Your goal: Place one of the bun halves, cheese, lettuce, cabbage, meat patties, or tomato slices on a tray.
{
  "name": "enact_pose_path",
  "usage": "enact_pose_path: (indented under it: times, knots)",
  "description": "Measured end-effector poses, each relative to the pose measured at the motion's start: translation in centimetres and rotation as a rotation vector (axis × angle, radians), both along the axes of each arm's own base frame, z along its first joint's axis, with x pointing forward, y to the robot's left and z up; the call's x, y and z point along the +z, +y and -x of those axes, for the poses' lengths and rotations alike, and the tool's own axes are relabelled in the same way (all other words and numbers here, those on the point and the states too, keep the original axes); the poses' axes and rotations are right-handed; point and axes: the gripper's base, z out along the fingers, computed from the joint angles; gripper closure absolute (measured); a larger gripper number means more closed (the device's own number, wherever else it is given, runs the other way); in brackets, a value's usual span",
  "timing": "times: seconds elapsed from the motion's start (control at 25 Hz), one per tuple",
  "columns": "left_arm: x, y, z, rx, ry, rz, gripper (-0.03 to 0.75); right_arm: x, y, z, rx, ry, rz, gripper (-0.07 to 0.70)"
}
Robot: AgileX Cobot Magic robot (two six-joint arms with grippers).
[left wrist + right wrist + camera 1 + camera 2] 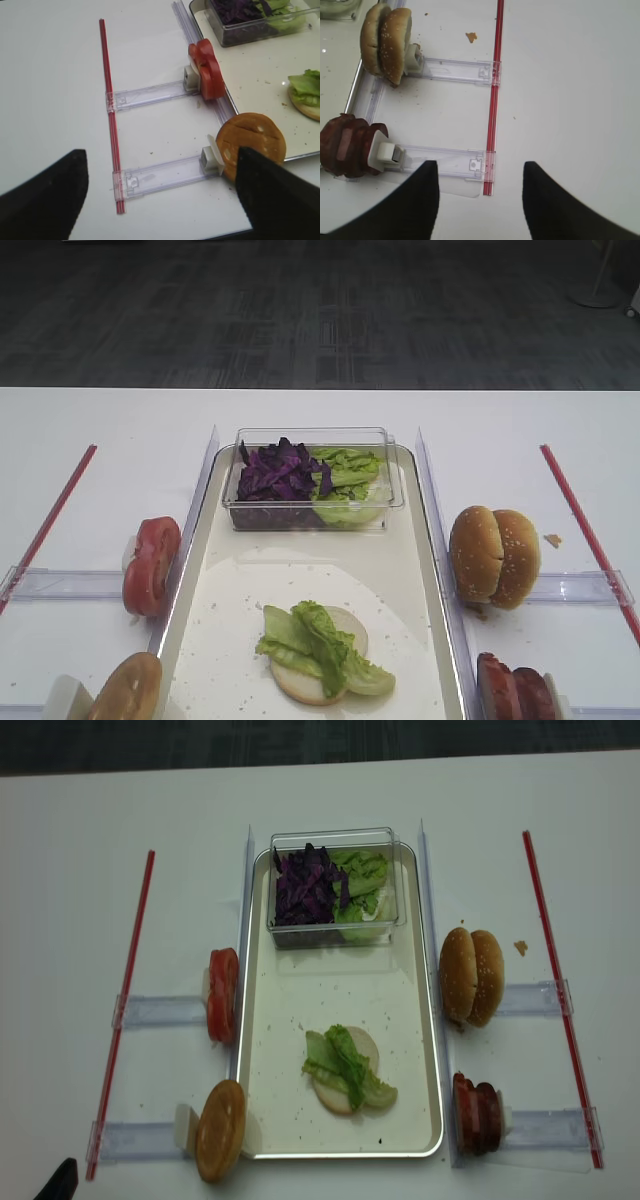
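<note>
A long cream-white tray (262, 1020) with a metallic rim is set lengthwise at the middle of a white table (80, 870). At its far end a clear plastic tub (334, 838) is placed, in which purple cabbage (305, 887) is heaped on the left and light green lettuce (362, 872) on the right. Toward the near end a pale flat bun disc (332, 1094) is laid, with a ruffled lettuce leaf (345, 1065) draped over it. Left of the tray, tomato slices (222, 994) are stood on edge in a clear holder (160, 1011), and a browned round bun half (221, 1129) is stood nearer the front. Right of the tray, two sesame bun halves (472, 976) are stood together, with meat patties (478, 1111) on edge nearer the front. Red strips (130, 990) are laid along both outer sides. The left gripper (160, 200) and the right gripper (481, 200) are each seen with jaws spread apart over bare table, nothing held.
</note>
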Motion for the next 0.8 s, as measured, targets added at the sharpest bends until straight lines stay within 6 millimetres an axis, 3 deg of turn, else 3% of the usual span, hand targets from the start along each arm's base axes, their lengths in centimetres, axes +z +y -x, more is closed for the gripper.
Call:
enact_pose_path:
  times: [0.28,0.8]
  knots:
    - [0.0,0.0,0.0,0.0,0.0,0.0,0.161,0.0,0.0,0.1,0.0,-0.01,0.0,0.269]
    - [0.0,0.0,0.0,0.0,0.0,0.0,0.161,0.3,0.0,3.3,0.0,-0.223,0.003,0.351]
